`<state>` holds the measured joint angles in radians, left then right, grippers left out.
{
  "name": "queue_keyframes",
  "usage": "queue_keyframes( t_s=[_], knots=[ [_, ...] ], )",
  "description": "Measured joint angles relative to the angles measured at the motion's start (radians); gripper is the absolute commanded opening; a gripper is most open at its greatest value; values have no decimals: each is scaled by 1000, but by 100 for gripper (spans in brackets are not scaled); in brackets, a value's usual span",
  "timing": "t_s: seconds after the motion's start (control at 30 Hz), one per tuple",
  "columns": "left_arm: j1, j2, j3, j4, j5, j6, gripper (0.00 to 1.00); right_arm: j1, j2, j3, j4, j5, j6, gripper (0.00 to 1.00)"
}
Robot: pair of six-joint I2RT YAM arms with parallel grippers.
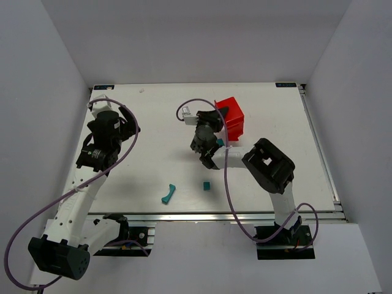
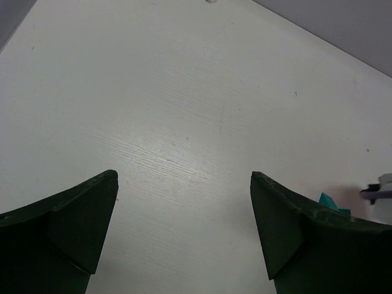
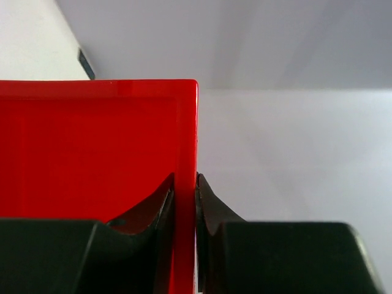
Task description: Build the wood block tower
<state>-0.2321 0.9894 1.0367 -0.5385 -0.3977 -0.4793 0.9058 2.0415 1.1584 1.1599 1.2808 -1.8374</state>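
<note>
**On the white table [image 1: 153, 116], nothing stacked yet**

Our right pincer [image 3: 185, 184] clamps the wall of the red plastic bin [image 3: 92, 153]; our left pincer [image 2: 184, 226] hangs open. One small teal-green wooden cube [image 1: 207, 185] and one curved teal-green piece [image 1: 168, 194] lie apart, so we judge all stacking remains.

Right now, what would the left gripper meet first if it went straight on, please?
Most likely the bare table, since the open left gripper tilts down toward it; the teal block sits right of that line.
</note>
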Motion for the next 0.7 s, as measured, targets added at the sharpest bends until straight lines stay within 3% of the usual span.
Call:
queue_keyframes(
  t_s=[0.17, 0.2, 0.27, 0.3, 0.37, 0.47, 0.57, 0.7],
  knots=[
    [0, 21, 0, 0, 9, 0, 98, -132, -29, 73, 41, 31, 51, 0],
    [0, 28, 0, -2, 13, 0, 98, -173, -52, 78, -11, 37, 107, 0],
    [0, 45, 2, -4, 21, 0, 98, -266, -106, 116, -262, 19, 386, 0],
    [0, 55, 4, -6, 25, 1, 98, -317, -125, 179, -484, -32, 579, 0],
    [0, 72, 7, -6, 39, 3, 98, -436, -146, 356, -916, -318, 931, 0],
    [0, 90, 8, -6, 68, 7, 98, -581, -256, 333, -1114, -602, 1265, 0],
    [0, 103, 9, -2, 102, 8, 98, -678, -319, 315, -1285, -757, 1452, 0],
    [0, 119, 10, 1, 133, 10, 98, -752, -288, 294, -1378, -927, 1641, 0]
  ],
)
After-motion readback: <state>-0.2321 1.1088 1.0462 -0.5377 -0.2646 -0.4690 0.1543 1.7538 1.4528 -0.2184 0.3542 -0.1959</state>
